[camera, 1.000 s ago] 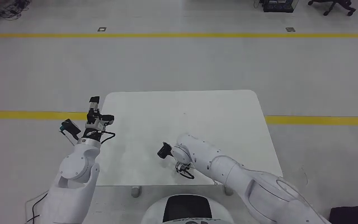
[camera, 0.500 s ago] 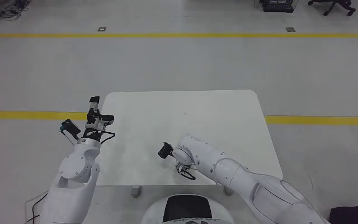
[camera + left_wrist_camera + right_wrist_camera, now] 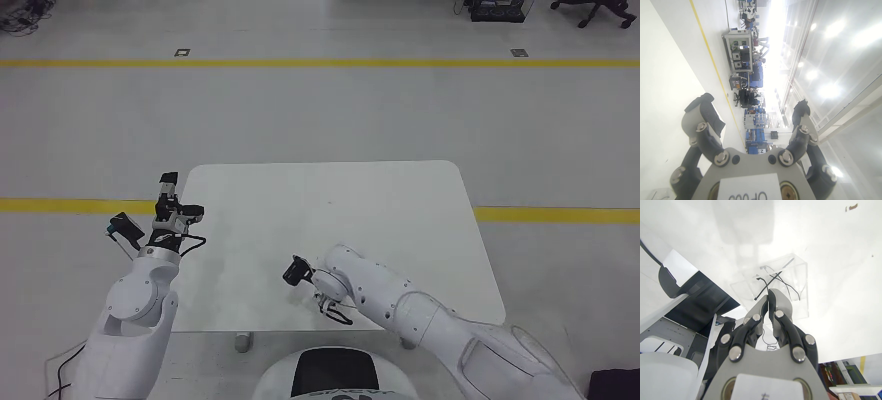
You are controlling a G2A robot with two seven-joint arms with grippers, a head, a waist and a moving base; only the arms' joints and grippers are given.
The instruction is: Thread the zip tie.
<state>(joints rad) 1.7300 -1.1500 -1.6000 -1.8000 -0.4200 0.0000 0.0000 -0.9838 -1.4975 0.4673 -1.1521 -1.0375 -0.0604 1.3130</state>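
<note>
The right claw (image 3: 768, 294) is pressed together on a thin black zip tie (image 3: 765, 281). Just beyond its tips, a clear plastic box (image 3: 804, 279) on the white worktop (image 3: 838, 294) holds more black ties (image 3: 776, 275). The left claw (image 3: 755, 106) hangs spread, well apart from them.

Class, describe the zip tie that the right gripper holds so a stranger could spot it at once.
On the white table stands a clear plastic box of thin black zip ties. Above it the right gripper is shut on one curved black zip tie. Unlike the others, lying loose and crossed, it runs up between the shut fingertips.
</note>
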